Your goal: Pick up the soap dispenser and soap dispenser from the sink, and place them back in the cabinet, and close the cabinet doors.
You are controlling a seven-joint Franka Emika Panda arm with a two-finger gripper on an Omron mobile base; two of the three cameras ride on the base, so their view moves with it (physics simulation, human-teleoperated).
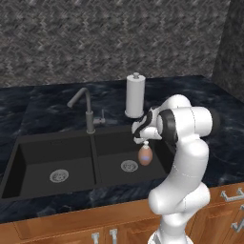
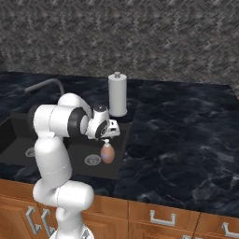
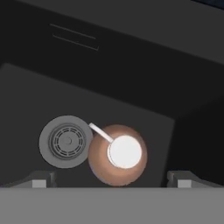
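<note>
Fingers (image 3: 112,180) spread above peach soap dispenser (image 3: 117,154) — right sink (image 3: 39,87) basin

A: Below the jaws, the peach-orange egg-shaped soap dispenser (image 3: 117,158) shows its lower rim just above the grey band.

B: And the dark fingertips (image 3: 186,180)?

A: Barely poking up either side of it. In the left base view, the white arm hides part of the black sink's (image 1: 47,157) right edge.
</note>
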